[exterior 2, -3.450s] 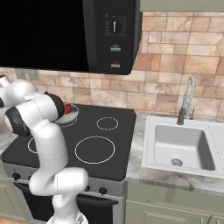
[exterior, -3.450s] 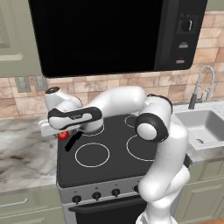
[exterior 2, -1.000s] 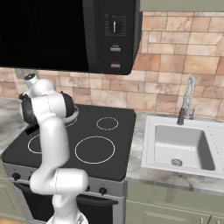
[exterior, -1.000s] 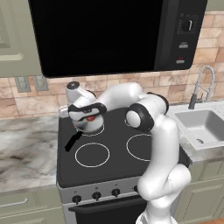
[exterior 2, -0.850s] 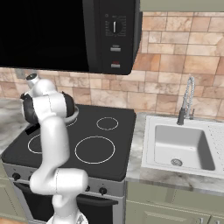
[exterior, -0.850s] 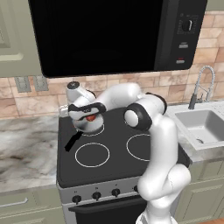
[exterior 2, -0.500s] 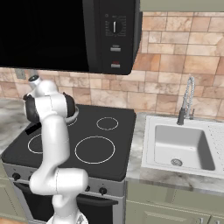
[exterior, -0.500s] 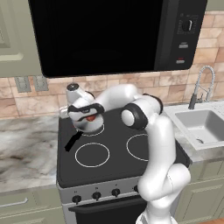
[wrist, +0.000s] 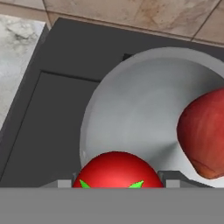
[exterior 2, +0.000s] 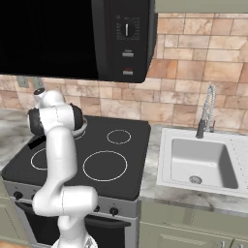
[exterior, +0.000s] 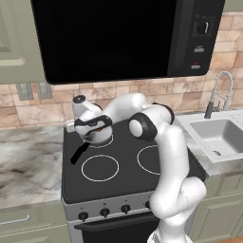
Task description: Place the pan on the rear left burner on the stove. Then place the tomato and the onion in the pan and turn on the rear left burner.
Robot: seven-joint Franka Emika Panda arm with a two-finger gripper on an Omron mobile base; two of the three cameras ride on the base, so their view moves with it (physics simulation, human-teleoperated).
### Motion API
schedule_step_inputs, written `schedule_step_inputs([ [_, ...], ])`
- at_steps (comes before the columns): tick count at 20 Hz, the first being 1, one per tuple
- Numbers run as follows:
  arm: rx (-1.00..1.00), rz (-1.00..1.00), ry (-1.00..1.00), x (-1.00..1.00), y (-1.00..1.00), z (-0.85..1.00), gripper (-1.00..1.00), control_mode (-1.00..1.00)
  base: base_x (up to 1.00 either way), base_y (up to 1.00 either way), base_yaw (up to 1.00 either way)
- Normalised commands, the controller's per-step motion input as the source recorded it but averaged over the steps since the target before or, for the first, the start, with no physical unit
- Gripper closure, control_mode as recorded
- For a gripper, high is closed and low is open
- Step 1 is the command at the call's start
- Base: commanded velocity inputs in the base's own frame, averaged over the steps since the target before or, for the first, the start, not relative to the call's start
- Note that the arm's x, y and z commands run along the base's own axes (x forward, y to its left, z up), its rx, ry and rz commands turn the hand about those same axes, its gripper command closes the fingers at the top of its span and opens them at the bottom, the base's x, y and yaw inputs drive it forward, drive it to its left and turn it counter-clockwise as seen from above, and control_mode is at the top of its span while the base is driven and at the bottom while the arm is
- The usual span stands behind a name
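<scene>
1. The left base view looks from behind and left of the white arm, forward and down onto the black glass stove (exterior: pixel 128 166), with the marble counter on the left and the steel sink far right.
2. The right base view looks from behind and right, forward and down; the same stove (exterior 2: pixel 121 150) sits left and the sink fills the right.
3. Both base views share the cooktop, the tiled wall and the black microwave above.
4. The hand view sits very near, looking down into the shiny grey metal pan (wrist: pixel 144 109) at the stove's far left corner, with the green-stemmed red tomato (wrist: pixel 116 170) nearest the lens.
</scene>
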Motion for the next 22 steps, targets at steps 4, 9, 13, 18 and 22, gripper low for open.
schedule_step_inputs([
  [4, 0.00, -0.04, 0.00, 0.04, -0.22, -0.13, 1.00, -1.00, 0.00, 0.00, 0.00],
  [9, 0.00, -0.04, 0.01, 0.10, -0.27, -0.11, 1.00, -1.00, 0.00, 0.00, 0.00],
  [13, 0.00, -0.03, 0.00, 0.11, -0.18, -0.13, 1.00, -1.00, 0.00, 0.00, 0.00],
  [18, 0.00, -0.02, 0.02, 0.08, -0.03, -0.15, -1.00, -1.00, 0.00, 0.00, 0.00],
  [22, 0.00, -0.01, 0.06, 0.11, 0.00, -0.18, -1.00, -1.00, 0.00, 0.00, 0.00],
])
